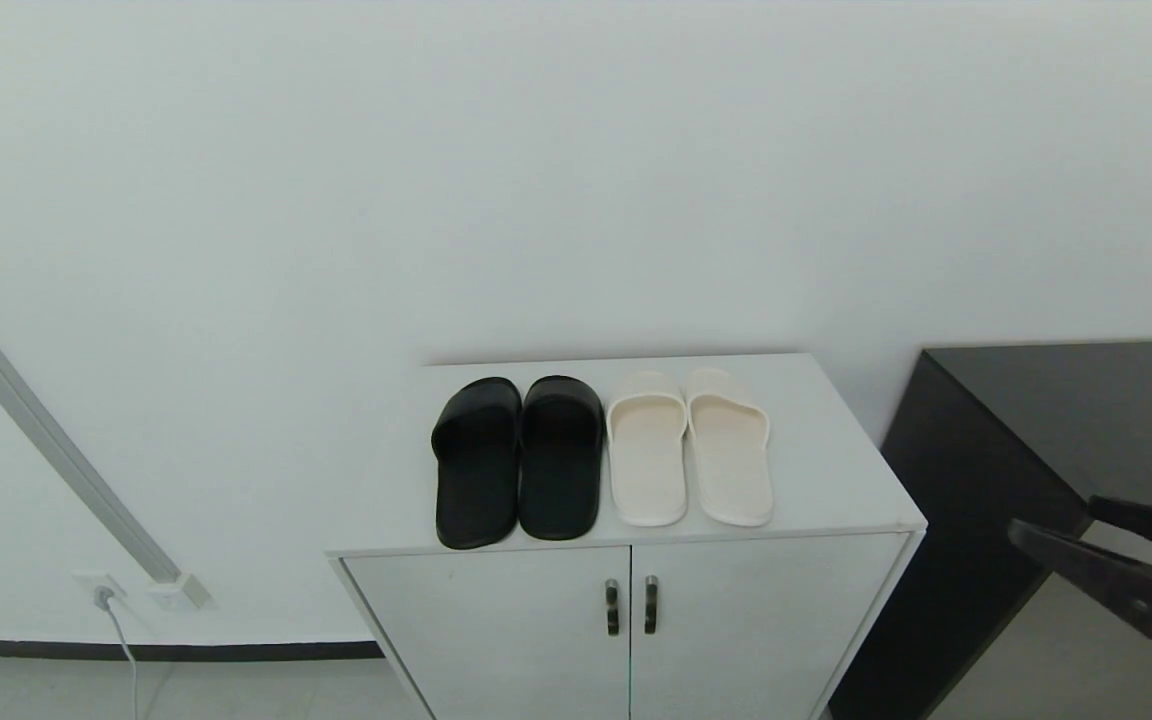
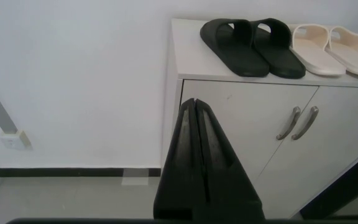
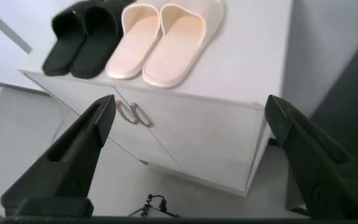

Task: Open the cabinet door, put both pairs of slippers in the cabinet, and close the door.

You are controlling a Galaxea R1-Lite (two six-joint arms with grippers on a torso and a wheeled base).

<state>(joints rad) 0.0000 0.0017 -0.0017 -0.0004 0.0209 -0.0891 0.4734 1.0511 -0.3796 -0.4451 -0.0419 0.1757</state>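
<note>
A white cabinet (image 1: pixel 836 450) is seen standing against a plain white wall (image 1: pixel 576 150). Its left door (image 1: pixel 496 640) and right door (image 1: pixel 766 620) are both closed. Two dark vertical handles (image 1: pixel 612 606) are mounted side by side where the doors meet.

Both pairs of footwear are laid on the cabinet top. The black slippers (image 1: pixel 518 460) are placed toward the left, and the cream slippers (image 1: pixel 688 450) are set just beside them on the right. All four are lined up in a row, with toes pointed toward the wall and heels near the front edge.

The left gripper (image 2: pixel 195 109) is held clenched, its fingers pressed together with nothing between them. It is positioned low before the left door, apart from it. The right gripper (image 3: pixel 190 106) is spread wide and empty. It is held off the cabinet's front right corner, touching nothing.

A dark cabinet (image 1: pixel 1036 400) is placed just beside the white one on its right. On the wall to the left, a wall socket (image 1: pixel 101 592) is fitted low down, with a pale cable (image 1: pixel 128 650) plugged in, and a grey trunking (image 1: pixel 36 430) is run diagonally down to it
</note>
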